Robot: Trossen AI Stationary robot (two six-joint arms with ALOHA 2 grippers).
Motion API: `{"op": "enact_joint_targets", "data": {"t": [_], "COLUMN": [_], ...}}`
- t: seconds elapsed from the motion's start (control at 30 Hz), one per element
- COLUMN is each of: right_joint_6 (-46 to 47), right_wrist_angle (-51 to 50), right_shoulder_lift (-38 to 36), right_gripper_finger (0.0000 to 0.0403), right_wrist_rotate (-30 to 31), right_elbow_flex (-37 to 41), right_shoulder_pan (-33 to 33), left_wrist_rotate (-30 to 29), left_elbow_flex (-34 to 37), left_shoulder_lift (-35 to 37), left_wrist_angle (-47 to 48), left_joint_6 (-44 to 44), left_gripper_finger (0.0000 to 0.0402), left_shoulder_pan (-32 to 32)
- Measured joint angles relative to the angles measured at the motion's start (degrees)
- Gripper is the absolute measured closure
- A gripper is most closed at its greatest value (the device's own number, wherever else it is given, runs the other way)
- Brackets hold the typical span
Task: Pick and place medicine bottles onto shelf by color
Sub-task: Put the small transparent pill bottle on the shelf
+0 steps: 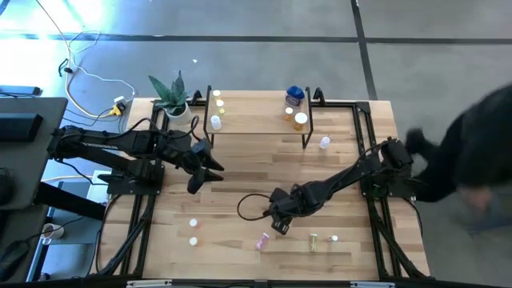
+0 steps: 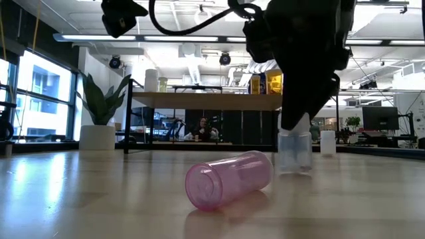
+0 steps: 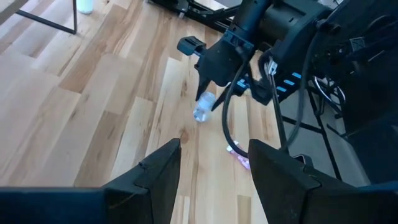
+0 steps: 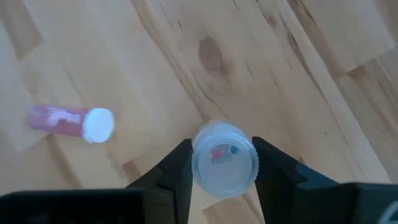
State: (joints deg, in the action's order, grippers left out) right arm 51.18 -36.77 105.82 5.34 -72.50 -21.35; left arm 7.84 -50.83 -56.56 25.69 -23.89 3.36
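My right gripper [image 1: 280, 226] is near the table's near edge at its middle, shut on a small clear bottle with a pale cap [image 4: 224, 158], also visible in the low view [image 2: 295, 151]. A pink bottle [image 1: 262, 240] lies on its side beside it [image 2: 229, 178]. My left gripper [image 1: 204, 172] hovers open over the table's left middle, touching nothing. The shelf [image 1: 256, 126] stands at the far edge and carries a blue bottle [image 1: 294, 96], an orange one [image 1: 300, 120] and pale ones [image 1: 216, 122]. My right gripper pinches the clear bottle by its upper part, just under the cap [image 4: 252, 163], between the two fingers [image 4: 177, 168]. It comes from above, pointing down. The bottle stands upright below the fingers [image 2: 295, 159]; whether its base touches the table I cannot tell.
Loose bottles stand on the table at the near left [image 1: 193, 224] [image 1: 193, 240], the near right [image 1: 314, 240] [image 1: 334, 238] and by the shelf's right leg [image 1: 324, 142]. A potted plant [image 1: 176, 100] stands at the far left. A person [image 1: 472, 152] is beyond the right edge.
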Motion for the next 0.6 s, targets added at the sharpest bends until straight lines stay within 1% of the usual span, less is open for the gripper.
{"op": "enact_joint_targets", "data": {"t": [0.17,0.27,0.37,0.6], "right_joint_6": [-0.3,-2.4,-5.7,-14.4], "right_wrist_angle": [-2.6,-5.3,-8.9,-18.3], "right_shoulder_lift": [-0.1,-0.1,-0.1,-0.1], "right_gripper_finger": [0.0280,0.0274,0.0277,0.0279], "right_wrist_rotate": [-2.6,-3.9,-5.1,-5.6], "right_elbow_flex": [-3.5,-7.1,-11.1,-21.3], "right_shoulder_pan": [2.1,3.7,5.7,11.9], "left_wrist_rotate": [-1.9,-3.4,-4.0,-4.0], "left_elbow_flex": [0.0,0.0,0.0,0.0], "left_shoulder_lift": [0.0,0.0,0.0,0.0], "left_wrist_angle": [0.0,0.0,0.0,0.0], "left_joint_6": [0.0,0.0,0.0,0.4], "left_gripper_finger": [0.0222,0.0222,0.0222,0.0222], "left_shoulder_pan": [0.1,0.9,2.9,8.8]}}
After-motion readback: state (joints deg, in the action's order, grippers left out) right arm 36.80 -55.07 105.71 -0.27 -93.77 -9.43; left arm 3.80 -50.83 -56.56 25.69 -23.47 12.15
